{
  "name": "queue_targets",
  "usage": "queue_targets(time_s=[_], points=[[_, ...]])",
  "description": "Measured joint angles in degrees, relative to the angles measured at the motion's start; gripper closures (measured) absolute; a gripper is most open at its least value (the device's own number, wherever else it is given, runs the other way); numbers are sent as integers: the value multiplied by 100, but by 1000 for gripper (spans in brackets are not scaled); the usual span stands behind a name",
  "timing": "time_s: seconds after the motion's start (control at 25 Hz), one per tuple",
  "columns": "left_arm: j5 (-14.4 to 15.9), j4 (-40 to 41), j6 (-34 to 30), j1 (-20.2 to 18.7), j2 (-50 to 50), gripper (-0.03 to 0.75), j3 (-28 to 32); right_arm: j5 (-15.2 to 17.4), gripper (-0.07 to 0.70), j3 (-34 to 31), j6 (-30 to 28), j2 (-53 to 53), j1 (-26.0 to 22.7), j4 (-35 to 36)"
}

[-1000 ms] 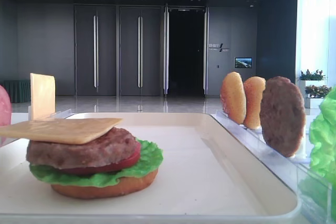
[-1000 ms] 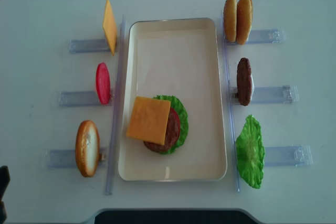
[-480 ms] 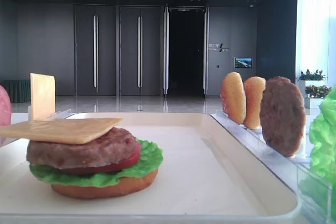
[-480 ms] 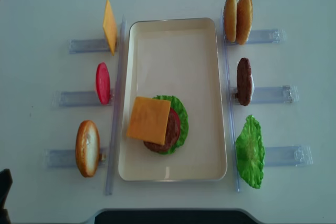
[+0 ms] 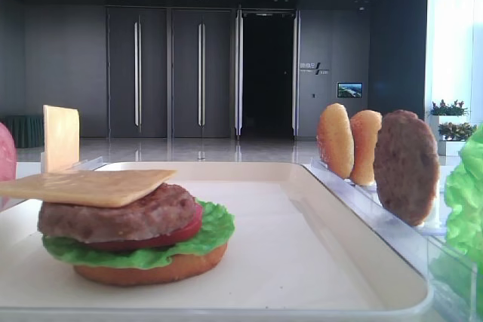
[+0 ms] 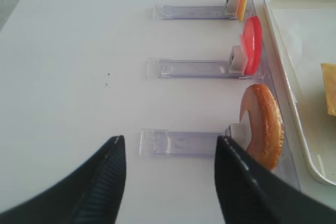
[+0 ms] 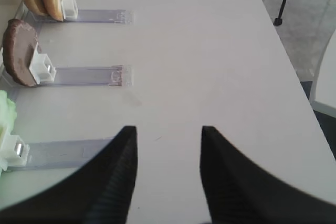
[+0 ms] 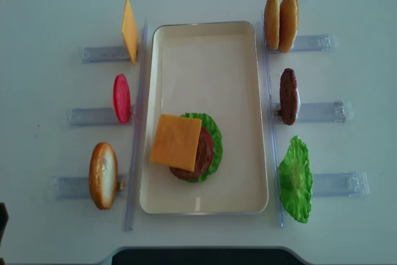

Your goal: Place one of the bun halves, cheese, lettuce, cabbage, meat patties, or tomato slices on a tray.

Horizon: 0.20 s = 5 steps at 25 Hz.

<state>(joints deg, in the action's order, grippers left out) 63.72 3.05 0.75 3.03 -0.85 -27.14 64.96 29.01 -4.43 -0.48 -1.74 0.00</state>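
The cream tray point(image 8: 205, 48) lies mid-table. On it is a stack: bun, lettuce, tomato, meat patty point(image 5: 121, 216), with a cheese slice point(image 8: 175, 141) on top. On edge in the left racks stand another cheese point(image 8: 129, 31), a tomato slice point(image 8: 121, 98) and a bun half point(image 6: 264, 124). The right racks hold two bun halves point(image 8: 280, 22), a patty point(image 7: 19, 51) and lettuce point(image 8: 295, 180). My left gripper point(image 6: 169, 139) hangs open over the table, left of the bun half's rack, holding nothing. My right gripper point(image 7: 168, 128) is open over bare table, right of the racks.
Clear plastic racks point(image 8: 325, 112) stick out on both sides of the tray, and long clear strips point(image 8: 135, 153) run along its edges. The table's right edge point(image 7: 294, 72) is close to the right gripper, with floor and chair legs beyond.
In the top view, the dark tip of the left arm at the lower left edge has slid down, almost out of the picture. The food and tray have not moved.
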Motion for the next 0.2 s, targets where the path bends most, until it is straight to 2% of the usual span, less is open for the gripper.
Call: queue_targets(time_s=[0.2], points=[[0, 0, 0, 0, 0, 374, 0, 0, 352, 0, 0, 0, 0, 0]])
